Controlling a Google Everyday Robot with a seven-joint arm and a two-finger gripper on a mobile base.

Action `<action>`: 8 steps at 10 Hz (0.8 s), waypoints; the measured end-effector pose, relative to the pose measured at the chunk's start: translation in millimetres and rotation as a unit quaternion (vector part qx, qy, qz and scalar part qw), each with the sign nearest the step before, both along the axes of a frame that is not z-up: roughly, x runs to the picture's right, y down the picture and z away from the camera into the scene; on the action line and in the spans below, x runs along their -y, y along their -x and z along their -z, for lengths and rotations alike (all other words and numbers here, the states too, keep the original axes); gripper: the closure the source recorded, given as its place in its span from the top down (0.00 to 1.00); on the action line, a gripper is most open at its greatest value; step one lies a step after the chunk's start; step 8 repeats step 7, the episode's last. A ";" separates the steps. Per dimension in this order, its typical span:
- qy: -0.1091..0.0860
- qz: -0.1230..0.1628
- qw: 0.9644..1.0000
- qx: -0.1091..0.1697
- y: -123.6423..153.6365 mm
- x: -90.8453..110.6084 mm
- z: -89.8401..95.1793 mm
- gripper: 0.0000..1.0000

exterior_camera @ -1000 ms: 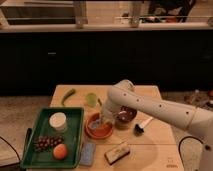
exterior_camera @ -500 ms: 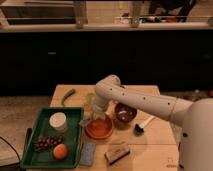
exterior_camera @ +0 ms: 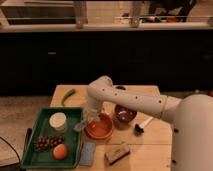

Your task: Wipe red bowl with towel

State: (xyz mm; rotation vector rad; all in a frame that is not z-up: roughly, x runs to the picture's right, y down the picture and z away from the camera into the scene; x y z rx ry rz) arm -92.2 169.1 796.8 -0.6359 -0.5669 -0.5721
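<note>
My arm has swung left across the table (exterior_camera: 155, 147) in the past second, so my gripper (exterior_camera: 93, 120) now hangs at the left rim of the red bowl (exterior_camera: 99, 129), right beside the green tray (exterior_camera: 30, 155). I judge a wiping stroke is underway. The towel (exterior_camera: 80, 126) seems pinched below it. Beyond sits a dark bowl (exterior_camera: 125, 115).

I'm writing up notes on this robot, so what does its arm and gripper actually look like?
The arm is a smooth, cream-white, rounded shell with a bulbous elbow joint and no visible cables. Its gripper, a paler, narrower tip, sits over the red bowl beside the green tray.
</note>
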 end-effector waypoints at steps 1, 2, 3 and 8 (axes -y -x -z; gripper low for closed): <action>0.009 0.006 1.000 0.003 -9.4 -13.8 5.9 0.00; 0.016 0.009 1.000 0.003 -20.2 -22.9 9.0 0.00; 0.024 0.011 1.000 0.003 -29.6 -32.1 12.4 0.00; 0.034 -0.009 0.999 -0.024 -83.7 -43.1 17.1 0.00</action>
